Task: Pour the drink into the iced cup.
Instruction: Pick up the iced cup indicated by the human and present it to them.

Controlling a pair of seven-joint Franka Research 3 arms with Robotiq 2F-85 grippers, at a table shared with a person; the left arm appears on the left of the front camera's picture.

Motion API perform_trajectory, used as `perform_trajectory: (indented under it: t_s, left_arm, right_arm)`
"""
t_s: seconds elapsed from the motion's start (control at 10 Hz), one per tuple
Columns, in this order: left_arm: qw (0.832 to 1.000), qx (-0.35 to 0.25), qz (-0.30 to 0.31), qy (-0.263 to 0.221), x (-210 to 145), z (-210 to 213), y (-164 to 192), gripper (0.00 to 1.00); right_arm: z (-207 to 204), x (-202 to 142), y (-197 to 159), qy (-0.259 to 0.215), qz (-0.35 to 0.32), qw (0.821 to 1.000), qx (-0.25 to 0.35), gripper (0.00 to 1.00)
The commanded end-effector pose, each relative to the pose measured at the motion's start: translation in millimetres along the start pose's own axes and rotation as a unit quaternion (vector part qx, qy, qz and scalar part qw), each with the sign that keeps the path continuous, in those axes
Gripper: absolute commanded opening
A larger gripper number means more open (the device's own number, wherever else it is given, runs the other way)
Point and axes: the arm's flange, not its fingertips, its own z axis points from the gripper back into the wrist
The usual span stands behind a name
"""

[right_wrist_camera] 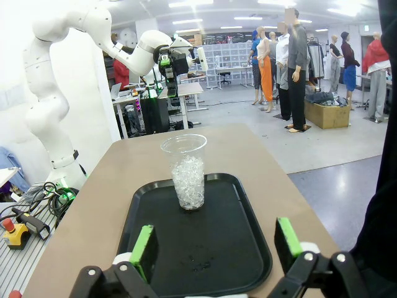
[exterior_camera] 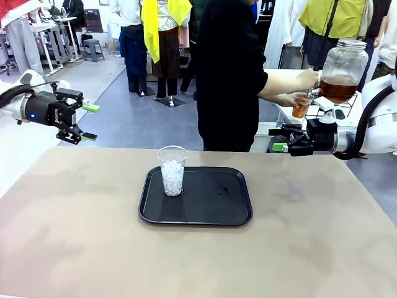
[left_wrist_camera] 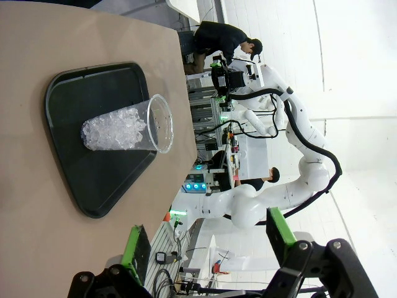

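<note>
We hold both arms back from the work area. The left gripper (exterior_camera: 90, 121) hangs over the far left edge of the table (exterior_camera: 74, 236), jaws spread wide with nothing between them. The right gripper (exterior_camera: 276, 139) hangs at the far right edge, equally wide and empty. We judge that this stand-off leaves the middle free for the person.

The iced cup (exterior_camera: 172, 170) stands upright on the left part of the black tray (exterior_camera: 217, 214), mid-table; the tray presumably catches spills. The drink (exterior_camera: 338, 92) sits in the dispenser jar (exterior_camera: 343, 62), beyond the far right corner. There the person's hand (exterior_camera: 307, 79) works the spigot (exterior_camera: 315, 92) above a small cup (exterior_camera: 301, 105), partly filled with amber liquid. Nothing is yet poured over the ice.
</note>
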Motion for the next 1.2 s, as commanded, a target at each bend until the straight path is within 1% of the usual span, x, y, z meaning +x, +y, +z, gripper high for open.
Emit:
perform_trajectory:
  t_s: [0.0,1.1]
  left_arm:
    - [1.0,-0.002,0.004,-0.003,-1.8,-0.3,-1.6,1.0]
    - [1.0,-0.002,0.004,-0.003,-1.8,-0.3,-1.6,1.0]
  right_arm:
    - [2.3,1.8,1.0,-0.004,-0.007,1.0,0.004,1.0]
    - [2.3,1.8,1.0,-0.004,-0.007,1.0,0.004,1.0]
